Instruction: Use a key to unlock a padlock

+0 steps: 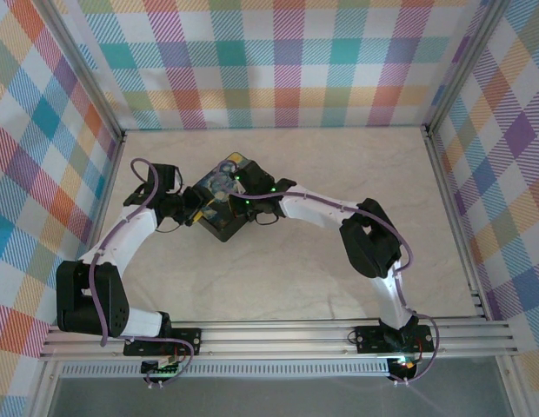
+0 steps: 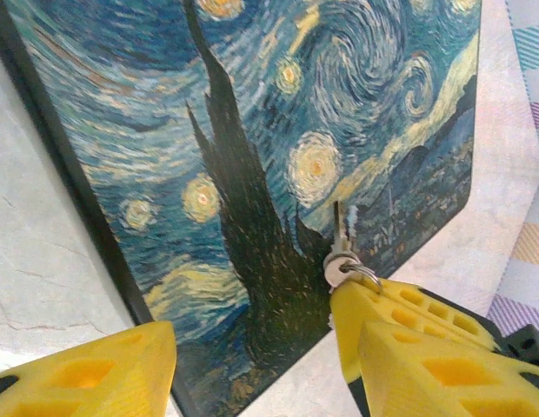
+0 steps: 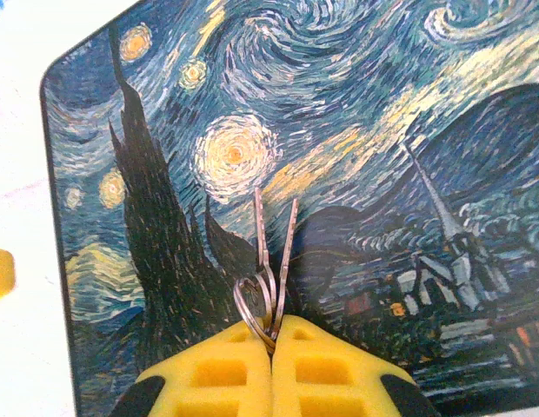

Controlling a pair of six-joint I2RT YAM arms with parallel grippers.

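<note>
Watching the right wrist feed, I am seeing the right pincer [image 3: 272, 328] clenched tight, its two yellow fingers pressed together on the split ring [image 3: 250, 300] and the head of the key [image 3: 288, 250]. The key is pointing straight away from the fingertips, up the frame, with its long axis running in line with the fingers. A second key [image 3: 262, 233] on the same ring is splaying slightly to the left, so the two are making a narrow V. Both blades are lying over the starry-night lid of the black box [image 3: 382, 130], just beside the dark cypress; whether they are touching the paint I cannot tell. The left pincer [image 2: 256, 339] is standing released, its fingers well apart with the lid showing between them. The box is sitting on the pale marbled worktop [image 2: 43, 261].
</note>
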